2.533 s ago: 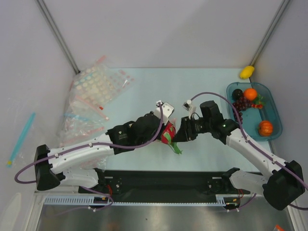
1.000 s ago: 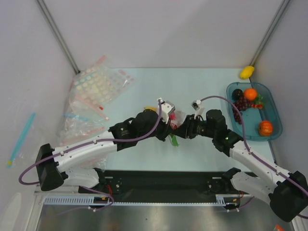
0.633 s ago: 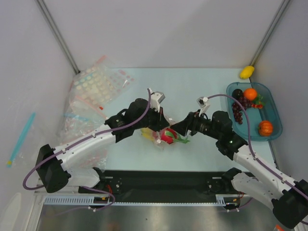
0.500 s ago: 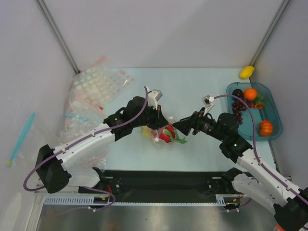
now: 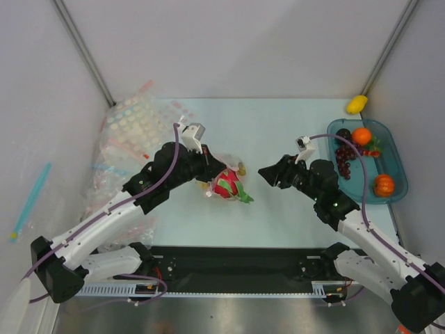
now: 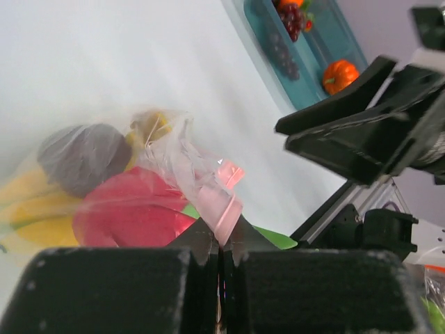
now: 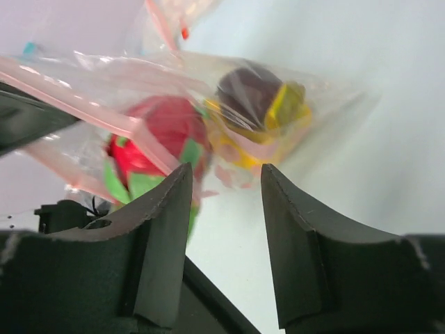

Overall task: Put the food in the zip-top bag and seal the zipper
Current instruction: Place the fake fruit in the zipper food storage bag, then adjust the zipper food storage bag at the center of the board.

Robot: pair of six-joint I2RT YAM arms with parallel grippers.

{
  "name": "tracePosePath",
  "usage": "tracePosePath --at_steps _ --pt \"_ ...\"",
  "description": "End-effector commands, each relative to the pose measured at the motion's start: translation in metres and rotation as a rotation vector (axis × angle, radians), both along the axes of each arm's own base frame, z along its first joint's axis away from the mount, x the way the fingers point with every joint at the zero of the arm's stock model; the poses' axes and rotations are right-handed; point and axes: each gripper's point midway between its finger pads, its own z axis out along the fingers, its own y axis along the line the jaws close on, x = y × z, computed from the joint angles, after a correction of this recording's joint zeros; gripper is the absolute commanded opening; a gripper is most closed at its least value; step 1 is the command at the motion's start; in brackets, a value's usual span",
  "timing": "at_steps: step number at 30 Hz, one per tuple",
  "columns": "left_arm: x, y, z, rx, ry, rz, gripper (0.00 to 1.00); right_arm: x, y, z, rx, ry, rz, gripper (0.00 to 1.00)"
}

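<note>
Spare bags (image 5: 135, 129) lie heaped at the far left corner of the table (image 5: 292, 122), well apart from the work. Toward the middle, the left gripper (image 5: 206, 167) is clenched on the zipper (image 6: 221, 202). Its wrist view shows the pink strip rising from between the shut jaws.

The zip-top bag (image 6: 174, 142) hangs from that pinch and slumps onto the table just right of the left gripper, near the table's centre. Inside it are the dragon fruit (image 5: 226, 185), the banana bunch (image 6: 28, 209) and the dark fruit (image 6: 80, 153), pressed together. I cannot tell whether the mouth is open or pressed shut along its length.

Right of the bag, clear of it, the right gripper (image 5: 264, 174) stands with jaws parted on nothing, pointing left at the bag. In its wrist view the strip runs from the upper left slantwise down toward the gap between its fingers (image 7: 163, 236). So the zipper's long axis seems to lead from the left arm's pinch toward the right arm, and the unheld stretch is nearer the right arm. That arm looks best placed to take the strip beside the pinch and run along it.

Along the right edge sits the teal tray (image 5: 398, 167), with the orange fruit (image 5: 361, 136) not yet bagged.
</note>
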Motion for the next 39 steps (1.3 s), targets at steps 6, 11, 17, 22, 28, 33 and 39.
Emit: tracePosePath --at_steps 6,11,17,22,28,33,39 --pt "0.007 0.013 0.051 -0.115 -0.127 0.08 0.0 -0.007 0.044 -0.013 0.012 -0.038 0.15 0.48" --pt "0.009 0.02 0.052 -0.108 -0.138 0.116 0.0 -0.013 0.061 -0.02 -0.004 -0.06 0.192 0.44" --pt "0.009 0.024 0.054 -0.105 -0.143 0.13 0.0 -0.02 0.077 -0.026 -0.007 -0.062 0.263 0.43" --pt "0.006 0.02 0.053 -0.112 -0.134 0.103 0.0 -0.019 0.086 -0.037 -0.046 -0.045 0.275 0.43" --pt "-0.002 0.006 0.05 -0.127 -0.1 0.025 0.0 -0.019 0.096 -0.042 -0.065 -0.039 0.277 0.4" --pt "-0.002 0.005 0.049 -0.122 -0.098 0.02 0.0 -0.016 0.096 -0.04 -0.064 -0.045 0.245 0.15" --pt "0.002 0.008 0.046 -0.102 -0.092 0.041 0.0 -0.022 0.092 -0.027 -0.046 -0.075 0.251 0.0"
